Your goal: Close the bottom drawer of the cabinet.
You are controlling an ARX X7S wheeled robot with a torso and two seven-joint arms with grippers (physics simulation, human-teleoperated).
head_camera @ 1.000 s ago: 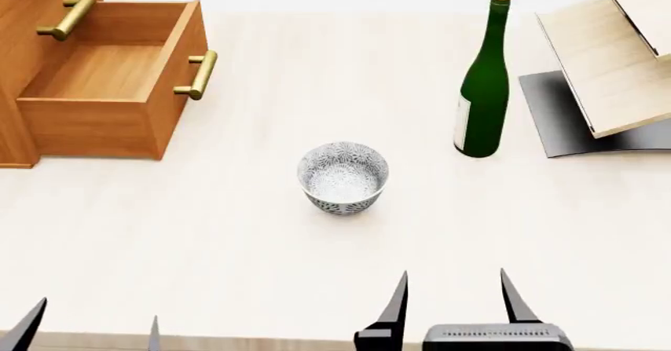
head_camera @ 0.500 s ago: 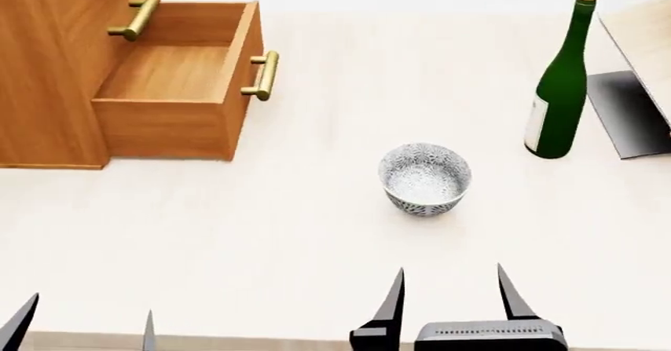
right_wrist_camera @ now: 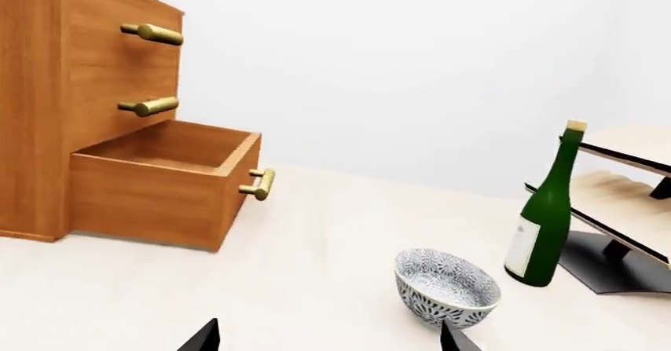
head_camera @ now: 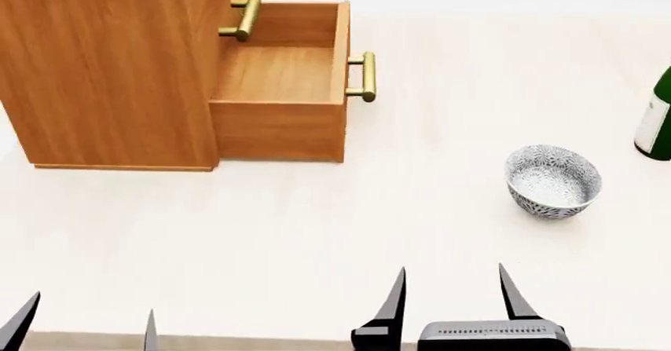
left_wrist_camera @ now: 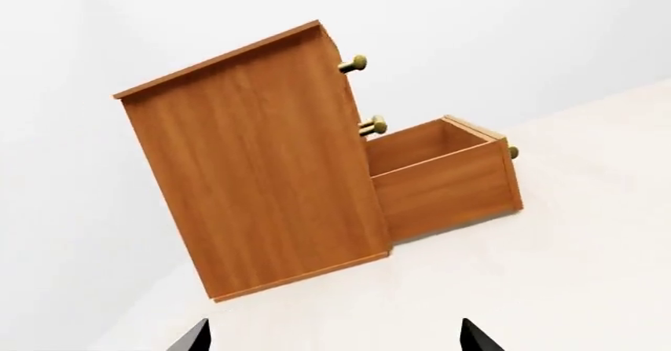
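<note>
I am looking at the big orange-brown wooden cabinet (head_camera: 105, 68) on the pale table (head_camera: 314, 233). Its bottom wooden drawer with the brass bar handle (head_camera: 281, 92) is sticking far out. My left tool (head_camera: 84, 323) and right tool (head_camera: 451, 300) are both wide open, holding nothing, near me. If I push one corner, the drawer might jam, or my arm might bump the patterned grey bowl (head_camera: 552, 181).

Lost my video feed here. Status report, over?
Both claws, left and right, open, empty, low. Bottom drawer pulled out, untouched. Bowl off to the side, path clear.
</note>
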